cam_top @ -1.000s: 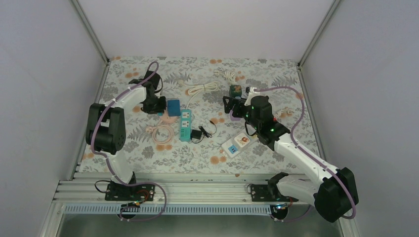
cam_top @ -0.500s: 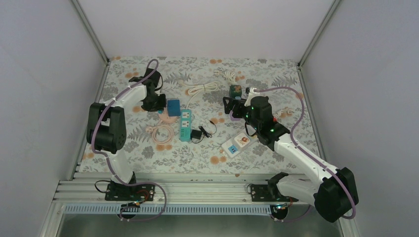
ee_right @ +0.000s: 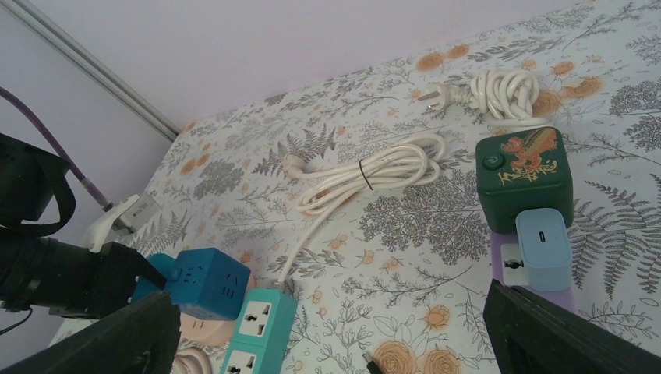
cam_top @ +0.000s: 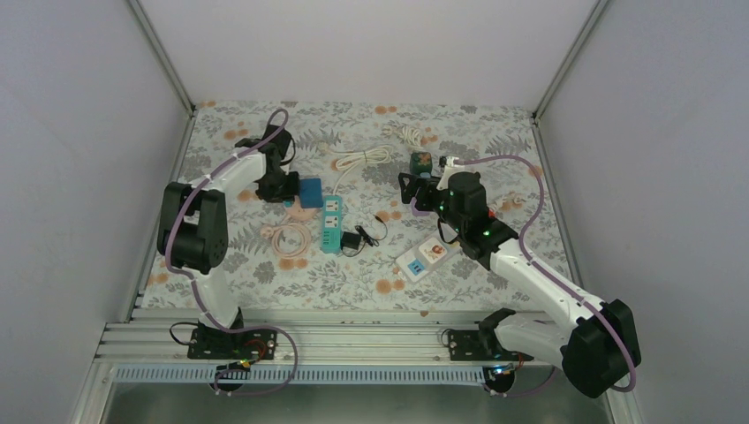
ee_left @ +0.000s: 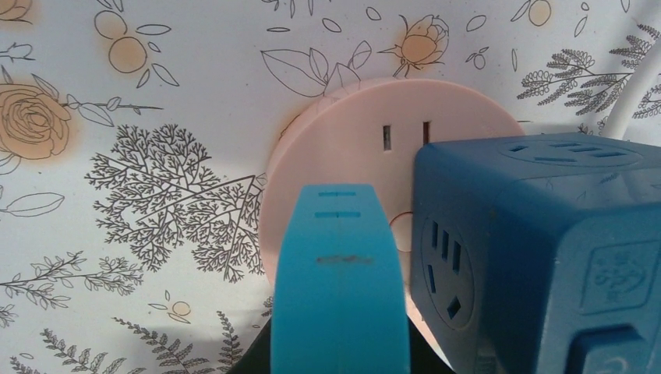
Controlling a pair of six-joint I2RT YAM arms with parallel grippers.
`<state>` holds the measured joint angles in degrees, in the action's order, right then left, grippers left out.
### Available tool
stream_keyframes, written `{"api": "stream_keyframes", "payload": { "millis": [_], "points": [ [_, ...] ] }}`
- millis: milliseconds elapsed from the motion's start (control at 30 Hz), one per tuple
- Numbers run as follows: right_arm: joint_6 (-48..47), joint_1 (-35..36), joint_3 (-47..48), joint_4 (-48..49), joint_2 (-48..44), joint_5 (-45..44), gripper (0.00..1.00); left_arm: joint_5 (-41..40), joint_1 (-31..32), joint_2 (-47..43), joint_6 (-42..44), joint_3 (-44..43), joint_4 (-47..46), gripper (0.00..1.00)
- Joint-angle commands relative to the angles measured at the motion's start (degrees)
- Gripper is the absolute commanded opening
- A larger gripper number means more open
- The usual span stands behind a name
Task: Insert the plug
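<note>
My left gripper is closed on a light blue plug, right beside the left face of a dark blue socket cube. The cube sits on a round pink socket disc. My right gripper is open wide and empty, well above the mat, near a green cube and a light blue charger plugged into a purple strip. A white plug on a coiled cord lies at the back.
A teal power strip with a white bundled cord lies mid-table, a black adapter beside it. A white socket block lies near my right arm. A pink coiled cord lies left of the teal strip.
My left gripper has barely moved, still beside the blue cube. The right arm has not moved.
</note>
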<state>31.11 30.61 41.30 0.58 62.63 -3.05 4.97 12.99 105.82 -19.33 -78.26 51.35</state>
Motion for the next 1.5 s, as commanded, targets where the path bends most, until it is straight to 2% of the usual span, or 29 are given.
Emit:
{"api": "stream_keyframes", "payload": {
  "millis": [0,467,733,1467],
  "points": [
    [-0.3,-0.4,-0.9,2.4,-0.5,0.2,1.00,-0.5,0.3,1.6,-0.6,-1.0,0.2,0.02],
    [-0.4,-0.5,-1.1,2.4,-0.3,-0.2,1.00,-2.1,1.9,3.9,-1.6,-1.3,0.1,0.02],
    [-0.4,-0.5,-1.2,2.7,-0.1,0.0,1.00,-8.5,2.1,2.8,-1.7,-3.4,2.7,0.02],
    [-0.4,-0.5,-1.4,2.9,0.2,0.2,1.00,-5.8,2.2,3.7,-2.3,-4.4,0.0,0.02]
  ]
}}
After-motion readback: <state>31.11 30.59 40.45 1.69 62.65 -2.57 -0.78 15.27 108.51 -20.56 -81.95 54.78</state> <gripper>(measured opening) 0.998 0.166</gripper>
